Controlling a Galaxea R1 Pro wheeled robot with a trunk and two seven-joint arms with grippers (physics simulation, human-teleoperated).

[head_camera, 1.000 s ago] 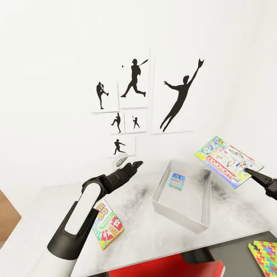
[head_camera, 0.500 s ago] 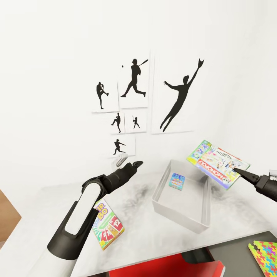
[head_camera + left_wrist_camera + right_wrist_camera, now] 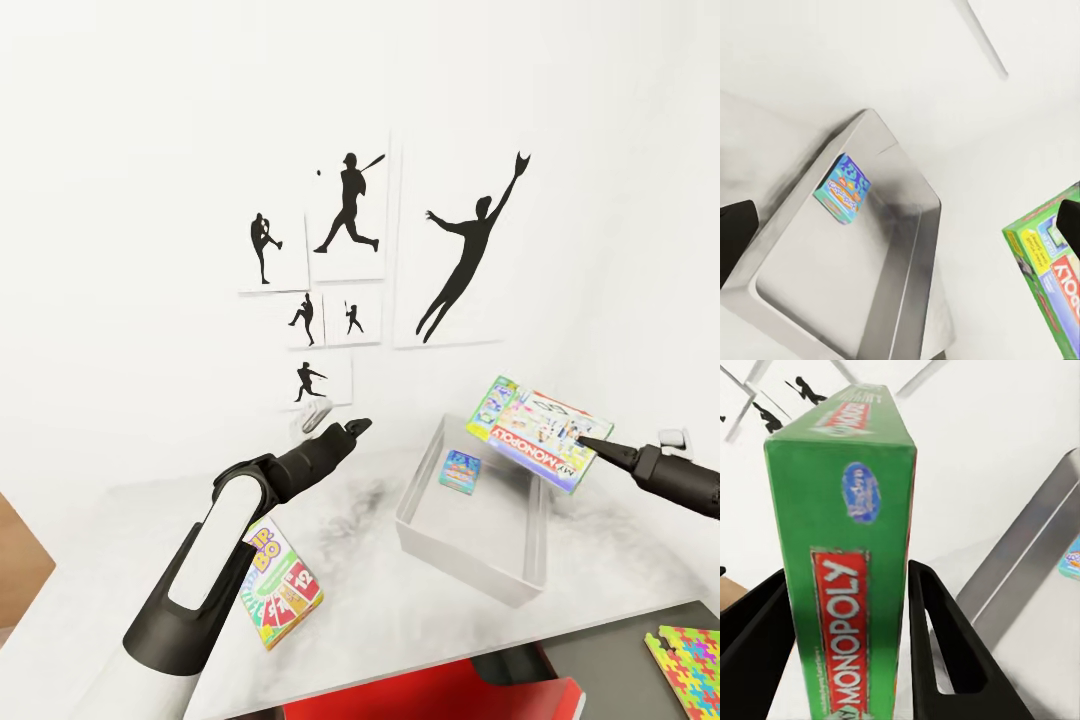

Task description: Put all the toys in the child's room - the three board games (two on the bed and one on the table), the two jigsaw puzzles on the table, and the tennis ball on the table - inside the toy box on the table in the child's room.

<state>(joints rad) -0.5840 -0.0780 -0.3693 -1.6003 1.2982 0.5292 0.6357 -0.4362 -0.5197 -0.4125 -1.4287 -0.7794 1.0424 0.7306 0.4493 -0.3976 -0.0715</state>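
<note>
The right jaws were clenched on the green spine of the Monopoly box (image 3: 851, 577), one dark finger (image 3: 945, 652) pressed to each face; the left jaws stood apart, with nothing between them. Since the frames half a second and a second earlier, the right gripper (image 3: 592, 443) had been carried leftward, so that the box (image 3: 537, 431), formerly off to the side of the toy box (image 3: 480, 560), was now held in the air over its far right corner, tilted. The left gripper (image 3: 352, 428), the Skip-Bo box (image 3: 280, 582) and the puzzle (image 3: 690, 660) had not been moved.

"MY MONOPOLY" was read upside down on the lid in the head view, and "MONOPOLY" in white on red along the spine in the right wrist view, under a blue oval logo too blurred to be read. "IP-BO" and "12" were legible on the Skip-Bo box, which lay on the white table (image 3: 400, 620) beside the left forearm.

A small blue box (image 3: 461, 469) lay inside the toy box, its print too small to be read; it was seen more squarely in the left wrist view (image 3: 844, 189), where a corner of the Monopoly box (image 3: 1050, 277) was also caught. Silhouette baseball prints (image 3: 460, 250) were seen on the wall.
</note>
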